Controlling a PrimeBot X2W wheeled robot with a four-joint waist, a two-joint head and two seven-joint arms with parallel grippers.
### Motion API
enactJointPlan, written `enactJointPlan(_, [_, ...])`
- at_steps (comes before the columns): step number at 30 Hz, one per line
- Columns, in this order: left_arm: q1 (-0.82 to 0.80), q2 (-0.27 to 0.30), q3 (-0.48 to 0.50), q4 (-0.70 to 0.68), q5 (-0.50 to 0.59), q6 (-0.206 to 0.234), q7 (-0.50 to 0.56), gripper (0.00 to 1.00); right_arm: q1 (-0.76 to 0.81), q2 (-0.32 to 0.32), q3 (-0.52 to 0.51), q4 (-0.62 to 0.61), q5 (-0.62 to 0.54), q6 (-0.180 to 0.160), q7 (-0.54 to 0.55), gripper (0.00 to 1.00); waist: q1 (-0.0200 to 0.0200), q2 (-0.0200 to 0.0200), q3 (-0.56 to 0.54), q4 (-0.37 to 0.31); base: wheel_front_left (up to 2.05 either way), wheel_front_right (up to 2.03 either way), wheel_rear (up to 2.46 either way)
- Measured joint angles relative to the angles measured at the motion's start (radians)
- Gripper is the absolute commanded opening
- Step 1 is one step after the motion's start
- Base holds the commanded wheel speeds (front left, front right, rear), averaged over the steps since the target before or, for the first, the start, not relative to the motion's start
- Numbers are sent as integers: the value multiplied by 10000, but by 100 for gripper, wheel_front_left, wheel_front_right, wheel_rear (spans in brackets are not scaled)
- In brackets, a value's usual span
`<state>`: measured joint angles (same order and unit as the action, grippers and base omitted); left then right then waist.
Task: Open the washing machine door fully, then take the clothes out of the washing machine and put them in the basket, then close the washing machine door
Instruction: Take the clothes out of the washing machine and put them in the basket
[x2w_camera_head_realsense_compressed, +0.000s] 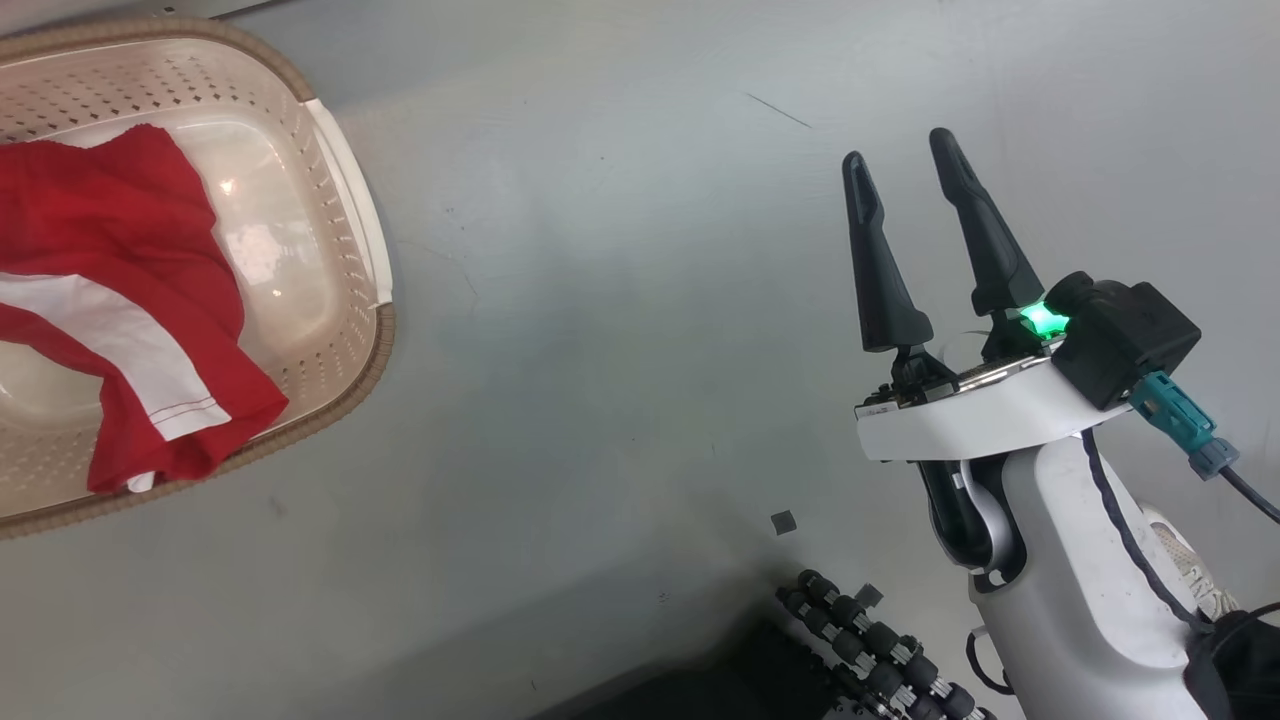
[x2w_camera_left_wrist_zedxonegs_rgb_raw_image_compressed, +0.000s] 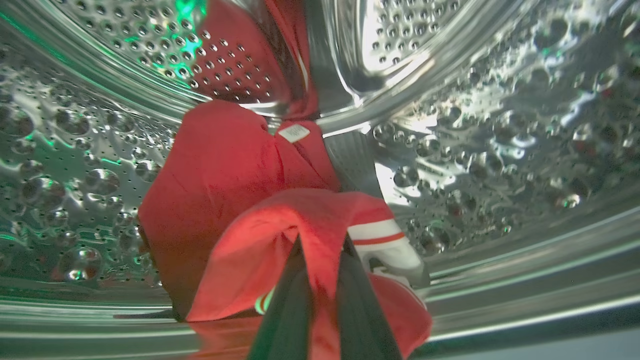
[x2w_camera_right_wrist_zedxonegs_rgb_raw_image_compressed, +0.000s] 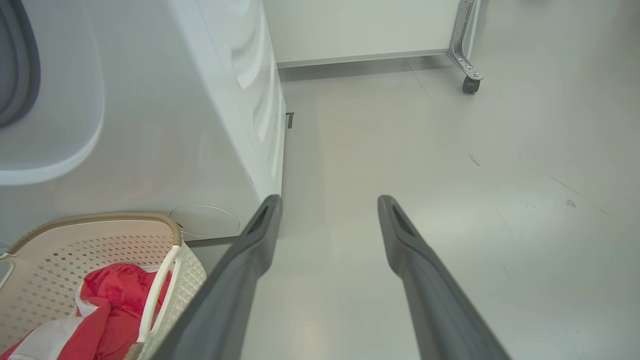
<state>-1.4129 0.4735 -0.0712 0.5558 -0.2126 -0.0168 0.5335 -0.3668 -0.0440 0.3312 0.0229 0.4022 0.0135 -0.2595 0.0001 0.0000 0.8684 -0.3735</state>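
Note:
In the left wrist view, red clothes (x2w_camera_left_wrist_zedxonegs_rgb_raw_image_compressed: 225, 170) with a small white label and a white striped panel lie inside the washing machine's steel drum (x2w_camera_left_wrist_zedxonegs_rgb_raw_image_compressed: 500, 125). My left gripper (x2w_camera_left_wrist_zedxonegs_rgb_raw_image_compressed: 322, 250) is shut on a fold of this red fabric near the drum's mouth. Another red and white garment (x2w_camera_head_realsense_compressed: 120, 250) lies in the cream basket (x2w_camera_head_realsense_compressed: 385, 340) on the floor. In the right wrist view the basket (x2w_camera_right_wrist_zedxonegs_rgb_raw_image_compressed: 100, 220) stands against the white washing machine (x2w_camera_right_wrist_zedxonegs_rgb_raw_image_compressed: 175, 125). My right gripper (x2w_camera_head_realsense_compressed: 898, 150) hangs open over bare floor, right of the basket, holding nothing (x2w_camera_right_wrist_zedxonegs_rgb_raw_image_compressed: 328, 200). The washing machine door is out of view.
A white cabinet on a caster (x2w_camera_right_wrist_zedxonegs_rgb_raw_image_compressed: 470, 85) stands beyond the machine. My base with black rollers (x2w_camera_head_realsense_compressed: 870, 640) sits at the bottom of the head view, with a small dark square (x2w_camera_head_realsense_compressed: 783, 521) on the floor near it. A white shoe (x2w_camera_head_realsense_compressed: 1195, 570) shows behind my right arm.

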Motion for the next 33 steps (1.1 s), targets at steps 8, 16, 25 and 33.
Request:
enactJointPlan(8, [528, -401, 339, -316, -431, -2, -1406, 0, -8, -4, -355, 4, -299, -77, 0, 100, -1, 0, -242, 342, 0, 0, 0])
enactJointPlan(16, [1614, -865, 506, -823, -686, -61, -3195, 0, -8, -6, -642, 96, -623, -75, 0, 100, -1, 0, -614, 729, 0, 0, 0])
enactJointPlan(25, [3360, -1622, 713, -1354, -961, -61, -5170, 0, 81, -12, -1005, 284, -1060, -59, -2, 100, -1, 0, -1251, 1199, 0, 0, 0])
enactJointPlan(33, [5542, -2336, 681, -1756, -1087, -59, -6851, 0, 597, -75, -1243, 543, -1413, -42, -2, 100, -1, 0, -2130, 1640, 0, 0, 0])
